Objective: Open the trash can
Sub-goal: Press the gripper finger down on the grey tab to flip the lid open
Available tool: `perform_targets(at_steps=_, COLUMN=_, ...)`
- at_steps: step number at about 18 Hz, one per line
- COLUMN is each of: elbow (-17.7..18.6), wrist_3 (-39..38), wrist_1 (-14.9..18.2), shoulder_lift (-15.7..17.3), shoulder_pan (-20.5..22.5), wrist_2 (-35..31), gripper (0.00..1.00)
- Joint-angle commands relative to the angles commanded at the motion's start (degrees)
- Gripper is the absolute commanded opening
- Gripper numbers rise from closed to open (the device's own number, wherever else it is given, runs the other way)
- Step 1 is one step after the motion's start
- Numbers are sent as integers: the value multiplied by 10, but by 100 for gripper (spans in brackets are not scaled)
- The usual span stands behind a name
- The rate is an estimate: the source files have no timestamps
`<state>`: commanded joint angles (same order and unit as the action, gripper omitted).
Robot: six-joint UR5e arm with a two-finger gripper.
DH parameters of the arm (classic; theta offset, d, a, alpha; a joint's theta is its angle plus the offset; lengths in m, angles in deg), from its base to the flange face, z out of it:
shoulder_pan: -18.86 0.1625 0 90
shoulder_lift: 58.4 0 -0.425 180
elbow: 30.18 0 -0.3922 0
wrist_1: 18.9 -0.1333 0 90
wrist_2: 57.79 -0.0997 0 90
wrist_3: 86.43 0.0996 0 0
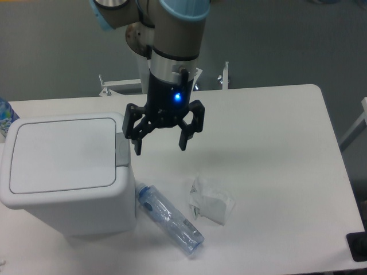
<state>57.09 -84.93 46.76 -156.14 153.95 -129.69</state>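
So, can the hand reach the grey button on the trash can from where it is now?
Probably yes. The open hand hangs just right of the grey button on the trash can, with nothing between them. The bottle lies lower down, out of the way.

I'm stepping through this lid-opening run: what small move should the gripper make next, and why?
Probably shift the open two-finger gripper toward the grey push-button tab on the big boxy white plastic trash can and lower onto it: its flat white lid looks closed, and the fingers hang empty beside the tab.
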Motion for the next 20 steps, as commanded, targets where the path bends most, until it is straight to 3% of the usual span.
perform_targets(at_steps=20, elbow=12, wrist_3=-22, wrist_1=0, shoulder_lift=-1, shoulder_pan=-9, wrist_2=0, gripper=100)
